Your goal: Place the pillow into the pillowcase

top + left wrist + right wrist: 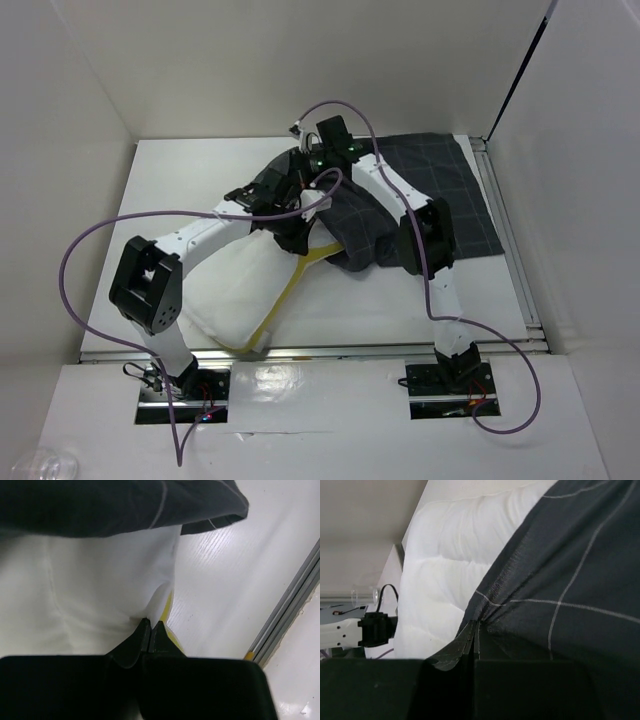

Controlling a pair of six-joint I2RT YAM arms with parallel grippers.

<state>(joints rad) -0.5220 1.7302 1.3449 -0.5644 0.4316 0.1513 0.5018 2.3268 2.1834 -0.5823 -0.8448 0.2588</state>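
The left gripper (151, 629) is pinched tight on the pillow (235, 290) by its yellow band (169, 611). The right gripper (474, 632) is clamped on the pillowcase (445, 185) hem — the case drapes over the pillow's far end, on the table (165, 185).

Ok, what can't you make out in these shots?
Top view: the pillowcase opening and how deep the pillow sits, covered by both arms.
Left wrist view: the pillow's far end, under the pillowcase.
Right wrist view: the pillowcase's extent, cut off by edges.

pillowcase (455, 195) partly over pillow (235, 290), tbl (170, 180) ctr
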